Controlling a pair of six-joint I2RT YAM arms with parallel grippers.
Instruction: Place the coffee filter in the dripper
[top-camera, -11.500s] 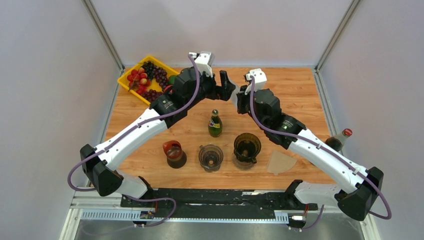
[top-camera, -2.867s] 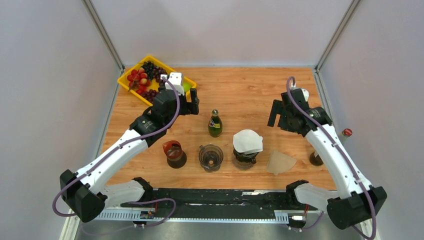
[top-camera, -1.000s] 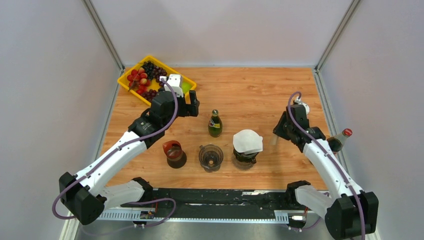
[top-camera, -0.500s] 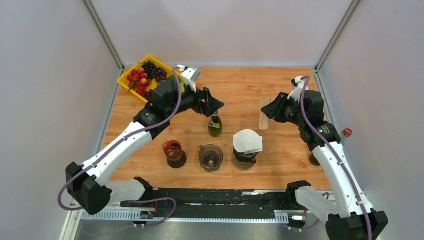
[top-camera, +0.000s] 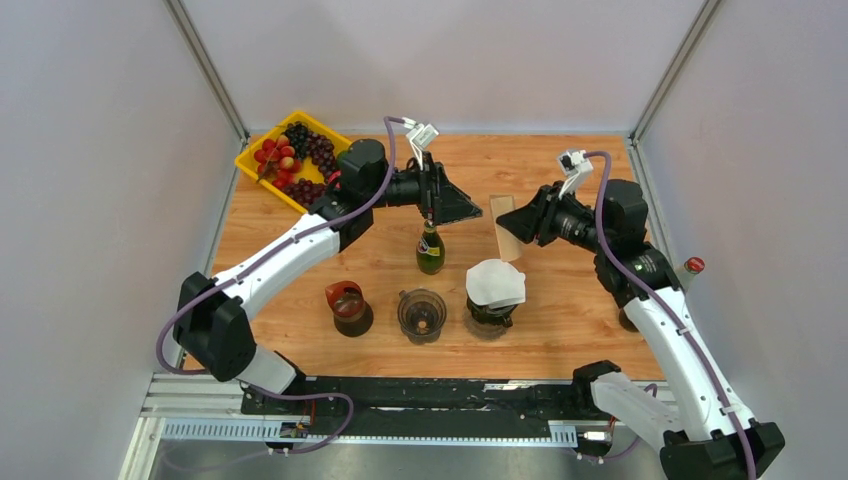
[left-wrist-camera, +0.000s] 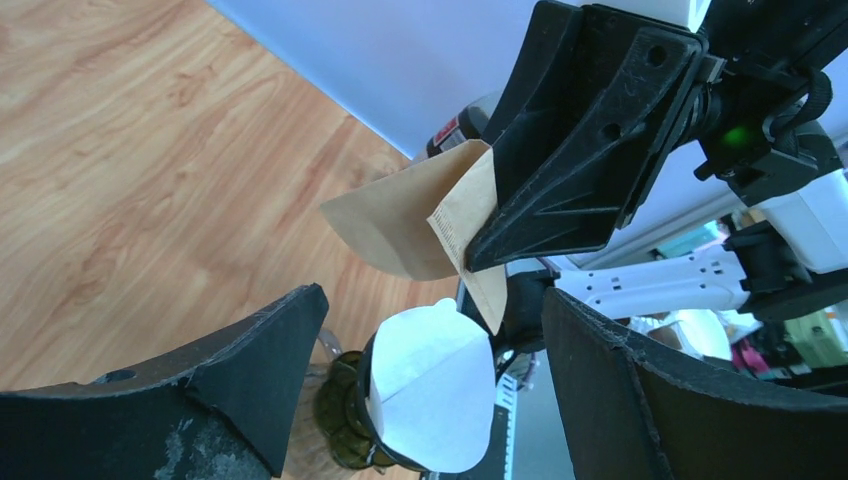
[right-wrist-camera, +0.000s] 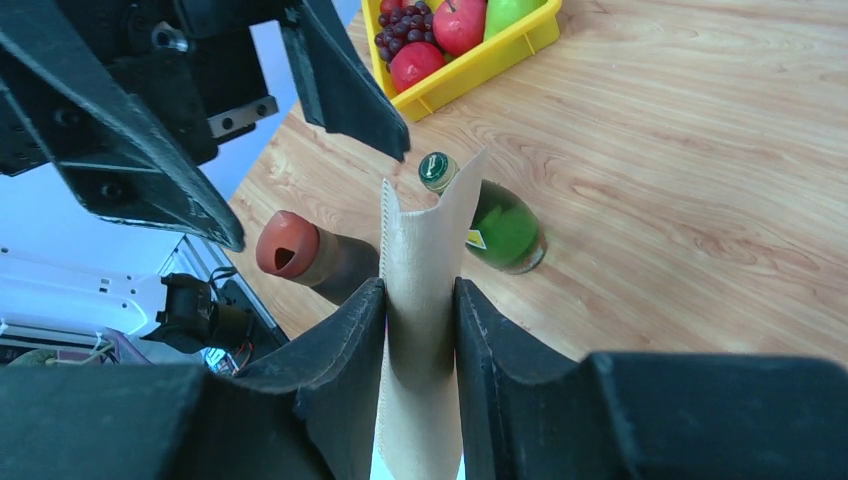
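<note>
My right gripper (top-camera: 510, 222) is shut on a brown paper coffee filter (top-camera: 505, 240) and holds it in the air above and behind the dripper. In the right wrist view the filter (right-wrist-camera: 425, 260) stands pinched between my fingers (right-wrist-camera: 340, 350). The dark dripper (top-camera: 493, 312) stands at the front centre with a white paper filter (top-camera: 495, 283) sitting on it. My left gripper (top-camera: 462, 205) is open and empty, just left of the brown filter. The left wrist view shows the brown filter (left-wrist-camera: 395, 225) above the white filter (left-wrist-camera: 430, 390).
A green bottle (top-camera: 430, 248) stands just left of the dripper, under my left gripper. A glass cup (top-camera: 421, 315) and a brown jar with a red top (top-camera: 349, 305) stand in the front row. A yellow fruit tray (top-camera: 262, 172) is back left. A red-capped bottle (top-camera: 688, 270) is at the right edge.
My right gripper took the brown filter from the front right of the table and carried it up toward the centre. My left arm swung right, its open gripper closing in on the filter.
</note>
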